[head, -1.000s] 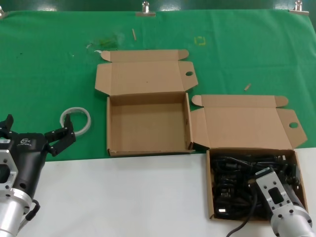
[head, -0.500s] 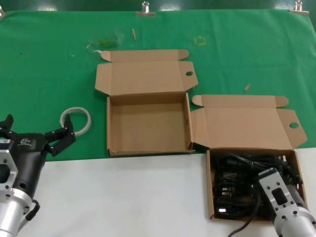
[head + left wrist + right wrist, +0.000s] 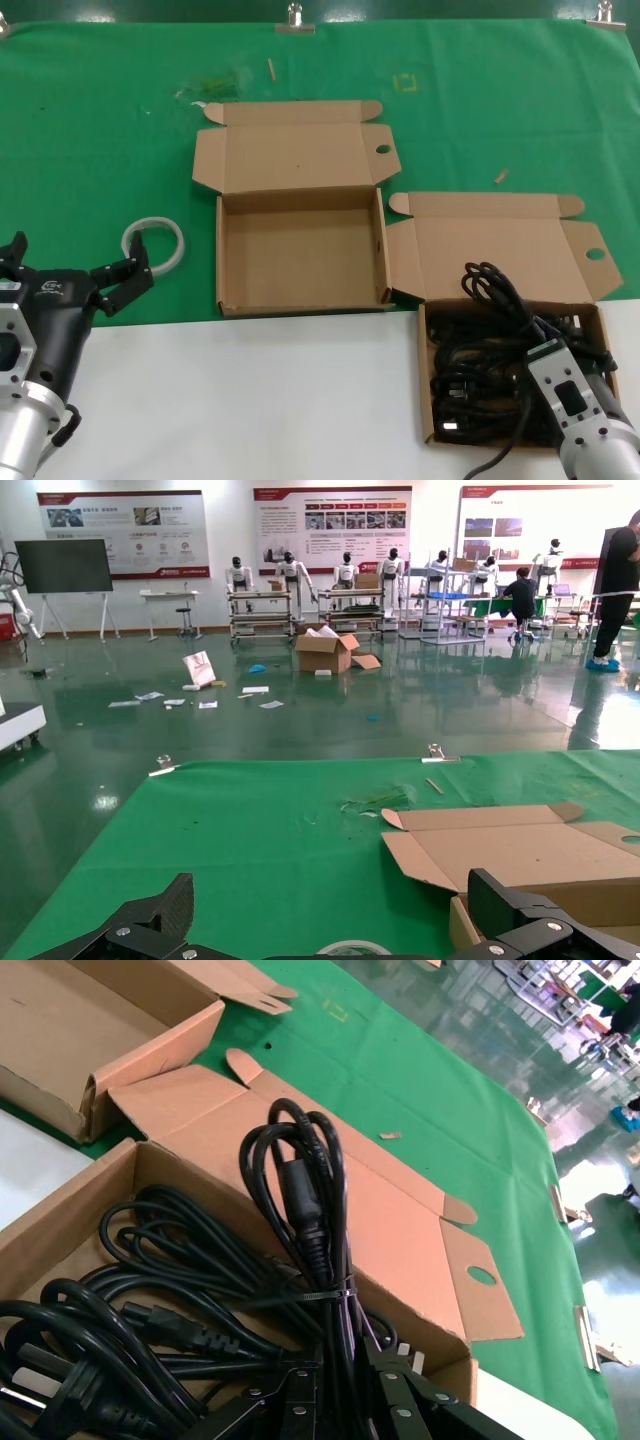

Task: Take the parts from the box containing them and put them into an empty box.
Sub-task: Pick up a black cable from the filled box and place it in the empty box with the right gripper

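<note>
Two boxes (image 3: 300,250) (image 3: 500,330); right gripper (image 3: 340,1400) grips one cable bundle (image 3: 310,1210).

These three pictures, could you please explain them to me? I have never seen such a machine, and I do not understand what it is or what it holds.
It is a robot with two arms, each ending in an end effector. One picture looks down from its head; the other two come from cameras on its wrists. On the table stand two open cardboard boxes: the empty box and the box of cables, full of coiled black power cables. The right end effector is shut on one cable bundle and holds it partly above that box. The left end effector waits open beside a white ring of tape.
</note>
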